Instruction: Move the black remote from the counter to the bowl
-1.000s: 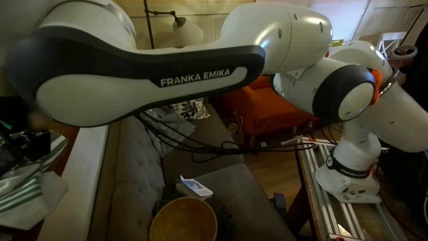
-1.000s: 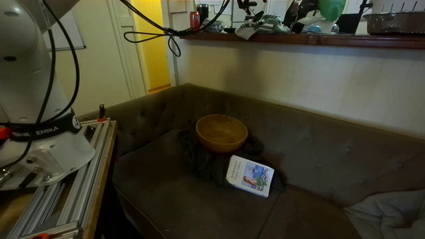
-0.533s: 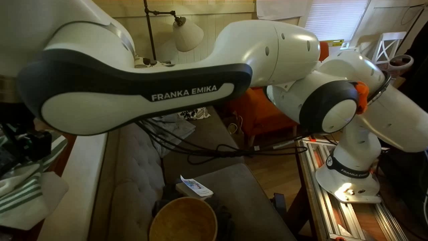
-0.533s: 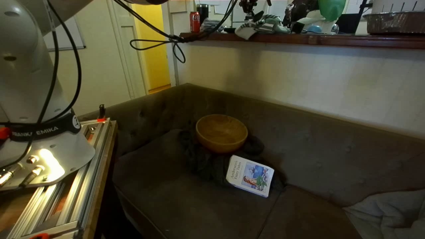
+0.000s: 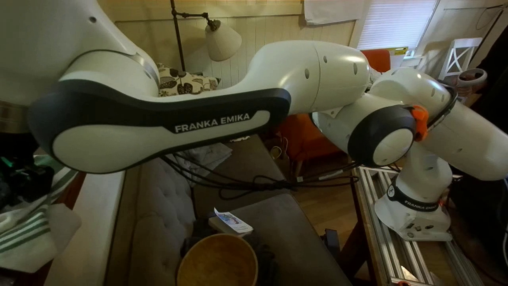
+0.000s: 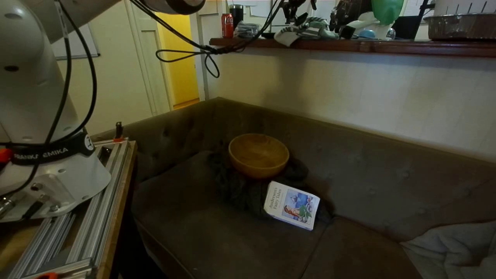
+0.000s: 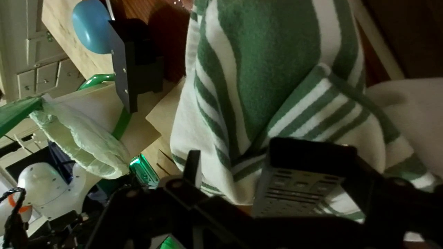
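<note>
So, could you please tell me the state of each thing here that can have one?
Gripper: open
Black remote: not clamped, button side showing
Bowl: upright, empty
Striped towel: rumpled
Book: lying front cover up
Red can: upright
Window blind: lowered
Lamp: shade tilted down; lighting unclear
Cables: bundled, looped

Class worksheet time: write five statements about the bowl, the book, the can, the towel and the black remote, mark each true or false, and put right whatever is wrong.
1. A red can stands on the counter. True.
2. A book titled Andersen's Fairy Tales lies near the bowl. True.
3. The bowl sits on the counter. False: it sits on dark cloth on the sofa.
4. In the wrist view, the towel is striped green and white. True.
5. The black remote already lies in the bowl. False: no remote shows inside it in the exterior views.
</note>
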`<state>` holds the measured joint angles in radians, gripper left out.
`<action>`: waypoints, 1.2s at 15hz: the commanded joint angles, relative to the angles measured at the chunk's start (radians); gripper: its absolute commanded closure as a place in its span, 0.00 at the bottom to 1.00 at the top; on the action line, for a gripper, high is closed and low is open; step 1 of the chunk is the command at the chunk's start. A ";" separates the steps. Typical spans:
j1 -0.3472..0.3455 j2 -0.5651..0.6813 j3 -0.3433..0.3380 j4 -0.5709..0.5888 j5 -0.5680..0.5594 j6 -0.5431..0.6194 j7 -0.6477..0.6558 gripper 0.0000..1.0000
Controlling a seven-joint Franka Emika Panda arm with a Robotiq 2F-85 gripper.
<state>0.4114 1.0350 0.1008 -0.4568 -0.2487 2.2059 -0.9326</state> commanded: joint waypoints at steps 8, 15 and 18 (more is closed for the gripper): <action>-0.029 0.024 0.057 0.022 0.144 0.037 -0.081 0.03; -0.033 0.025 0.064 0.023 0.166 0.029 -0.076 0.62; -0.032 0.024 0.065 0.022 0.170 0.024 -0.077 0.75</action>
<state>0.3843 1.0454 0.1519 -0.4568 -0.1092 2.2316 -0.9792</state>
